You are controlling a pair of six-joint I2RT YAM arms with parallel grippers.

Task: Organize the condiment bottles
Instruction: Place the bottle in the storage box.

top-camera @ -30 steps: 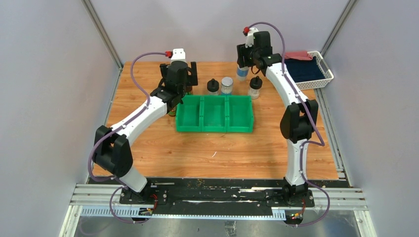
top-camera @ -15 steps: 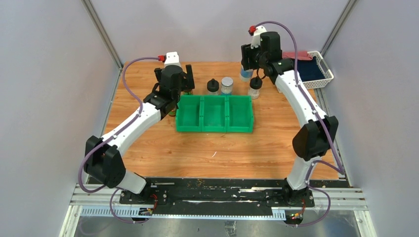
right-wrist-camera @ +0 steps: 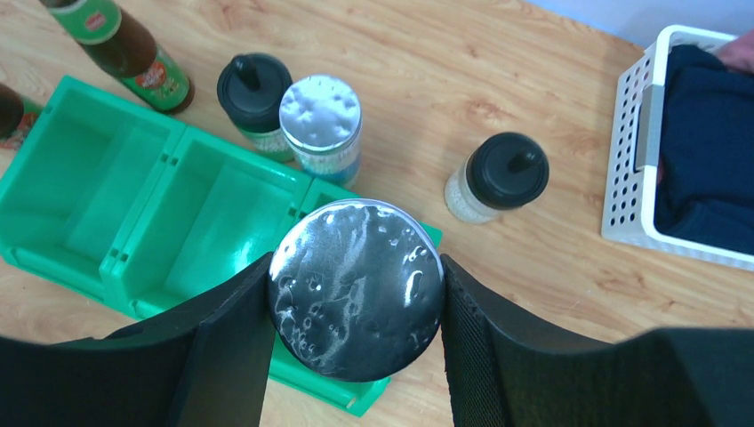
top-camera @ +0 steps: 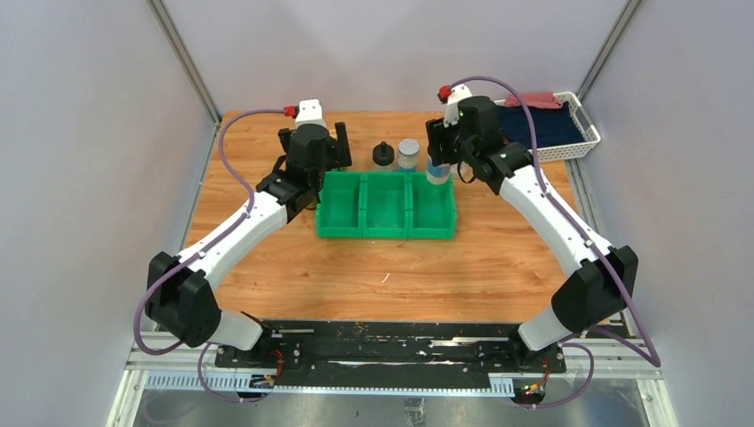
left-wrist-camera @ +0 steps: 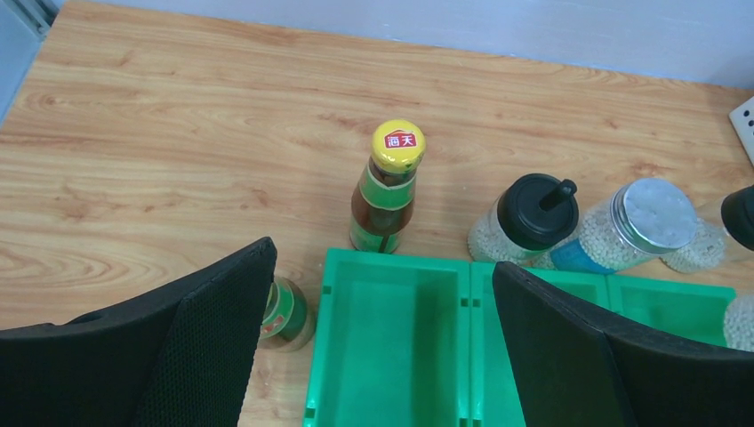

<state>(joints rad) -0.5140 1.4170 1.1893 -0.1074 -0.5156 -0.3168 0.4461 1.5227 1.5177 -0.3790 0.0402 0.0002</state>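
My right gripper (right-wrist-camera: pixel 356 298) is shut on a clear shaker by its silver lid (right-wrist-camera: pixel 354 283), holding it over the right compartment of the green bin (top-camera: pixel 387 233). In the top view the held shaker (top-camera: pixel 436 170) hangs at the bin's back right corner. My left gripper (left-wrist-camera: pixel 382 356) is open and empty above the bin's left compartment. One brown yellow-capped bottle (left-wrist-camera: pixel 389 187) stands behind the bin. Another brown bottle (left-wrist-camera: pixel 286 311) stands left of it, half hidden by my left finger. A black-knob bottle (right-wrist-camera: pixel 253 93), a second shaker (right-wrist-camera: pixel 322 124) and a second black-knob bottle (right-wrist-camera: pixel 498 178) stand behind the bin.
A white basket (right-wrist-camera: pixel 633 160) holding dark blue cloth sits at the back right corner of the wooden table (top-camera: pixel 391 276). Grey walls close in the table at the back and on both sides.
My right gripper has carried the shaker from the back of the table forward to over the bin's right compartment. My left gripper has shifted slightly toward the front and stayed open.
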